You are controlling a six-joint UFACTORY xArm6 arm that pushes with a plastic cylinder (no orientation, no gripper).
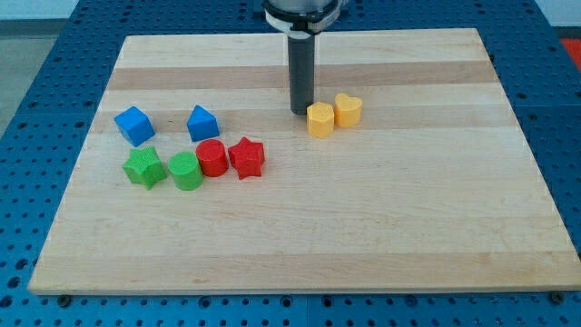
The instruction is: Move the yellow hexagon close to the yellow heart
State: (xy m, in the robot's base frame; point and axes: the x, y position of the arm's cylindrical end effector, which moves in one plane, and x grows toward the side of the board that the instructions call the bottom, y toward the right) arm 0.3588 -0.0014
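The yellow hexagon (320,120) lies near the middle of the wooden board, a little toward the view's top. The yellow heart (348,110) sits just to its right and slightly higher, touching it or nearly so. My tip (300,111) rests on the board just left of the yellow hexagon, right beside it. The dark rod rises straight up from there to the arm at the view's top.
At the view's left are a blue cube (134,125) and a second blue block (201,122). Below them lie a green star (143,168), a green cylinder (186,171), a red cylinder (212,157) and a red star (246,157). The wooden board (381,227) lies on a blue perforated table.
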